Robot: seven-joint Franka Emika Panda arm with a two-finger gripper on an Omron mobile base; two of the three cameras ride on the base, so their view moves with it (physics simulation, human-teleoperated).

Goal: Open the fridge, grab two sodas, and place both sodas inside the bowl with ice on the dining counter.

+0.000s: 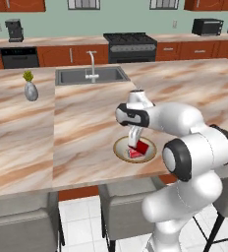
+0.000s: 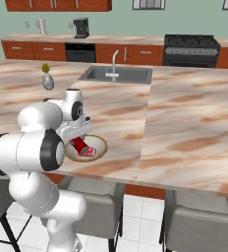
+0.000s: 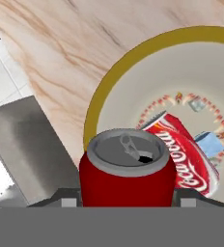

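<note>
My gripper (image 3: 126,198) is shut on a tilted red soda can (image 3: 127,169), its silver top facing the hand camera. It hangs over the inside of the tan bowl (image 3: 97,103). A second soda (image 3: 193,161) lies on its side inside the bowl beside pale ice cubes (image 3: 210,144). In the left base view the gripper (image 1: 134,143) points down into the bowl (image 1: 119,148), which rests near the front edge of the marbled dining counter (image 1: 86,128). The right base view shows the bowl (image 2: 102,147) with red soda (image 2: 80,145) in it. The fridge is out of view.
A steel sink (image 1: 91,76) with a faucet (image 1: 92,64) is set into the counter's far side. A grey vase (image 1: 31,90) stands to the left. Grey stools (image 1: 128,202) are tucked under the counter's front edge. A stove (image 1: 129,45) lines the back wall.
</note>
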